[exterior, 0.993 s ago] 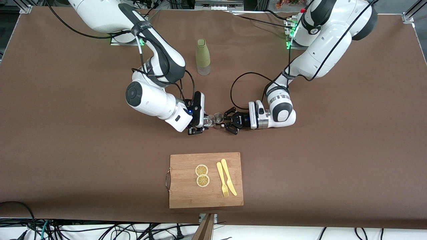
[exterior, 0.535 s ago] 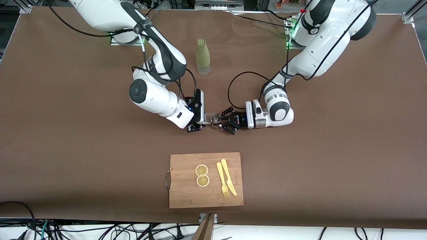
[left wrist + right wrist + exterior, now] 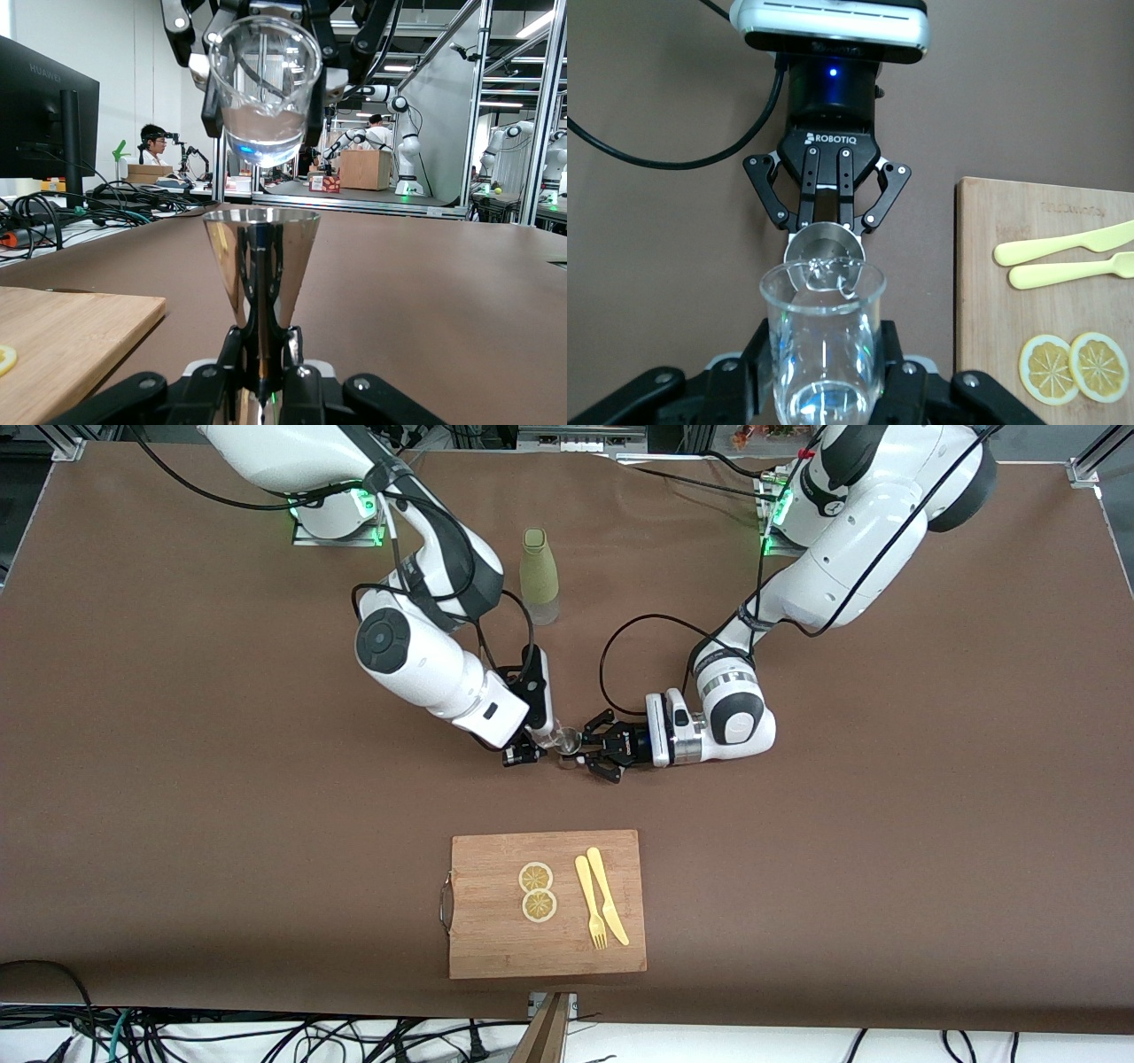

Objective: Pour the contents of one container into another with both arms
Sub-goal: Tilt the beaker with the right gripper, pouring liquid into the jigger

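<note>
Front view: both arms reach to the middle of the brown tabletop [image 3: 177, 779], and their tools meet there, above it. The right tool [image 3: 530, 751] is closed on a clear glass [image 3: 545, 740] tipped toward the left tool [image 3: 595, 755], which is closed on a small metal cup [image 3: 569, 740]. The glass's rim is just beside the cup's rim. Nearer the camera lies a wooden cutting board [image 3: 496, 948] with two lemon slices [image 3: 537, 891], a yellow fork [image 3: 590, 903] and a yellow knife [image 3: 608, 896] on it. A green bottle [image 3: 539, 574] stands upright near the arms' bases.

Left wrist view: the metal cup [image 3: 260, 257], a cone, stands upright, pinched by its lower part in the left tool [image 3: 261, 376]. Above it hangs the clear glass [image 3: 266, 84], tilted mouth-first, with a little clear liquid pooled inside; the right tool [image 3: 266, 35] holds it.

Right wrist view: the clear glass [image 3: 822, 345] sits in the right tool [image 3: 824, 390], its mouth over the metal cup [image 3: 826, 248], which the left tool [image 3: 826, 208] grips. The cutting board [image 3: 983, 354] lies to one side.
</note>
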Motion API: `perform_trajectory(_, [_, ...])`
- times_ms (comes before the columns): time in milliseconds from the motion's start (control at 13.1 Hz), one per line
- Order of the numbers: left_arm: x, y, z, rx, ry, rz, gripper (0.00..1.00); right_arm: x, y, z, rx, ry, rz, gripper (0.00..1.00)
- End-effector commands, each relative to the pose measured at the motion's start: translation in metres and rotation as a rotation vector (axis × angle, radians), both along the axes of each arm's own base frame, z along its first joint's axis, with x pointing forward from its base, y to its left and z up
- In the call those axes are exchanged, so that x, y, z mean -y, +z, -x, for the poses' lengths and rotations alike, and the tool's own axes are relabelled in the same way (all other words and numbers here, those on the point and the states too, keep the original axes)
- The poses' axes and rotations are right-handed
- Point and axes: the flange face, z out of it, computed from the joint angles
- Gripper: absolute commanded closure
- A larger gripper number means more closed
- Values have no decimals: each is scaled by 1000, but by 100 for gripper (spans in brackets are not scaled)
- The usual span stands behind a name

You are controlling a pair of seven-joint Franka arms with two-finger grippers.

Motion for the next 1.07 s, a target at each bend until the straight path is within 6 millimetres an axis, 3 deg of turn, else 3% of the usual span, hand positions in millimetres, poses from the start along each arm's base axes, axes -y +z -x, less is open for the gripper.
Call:
perform_trajectory(0, [4,7,1,74,40,-26,100,-2,12,8,52,-40,75,92])
perform_trajectory(153, [5,7,2,74,38,-27,100,-11,13,15,67,-49,100,92])
perform_trajectory(993, [5,7,2,73,38,-27,100,-13,11,18,46,-67,101,90])
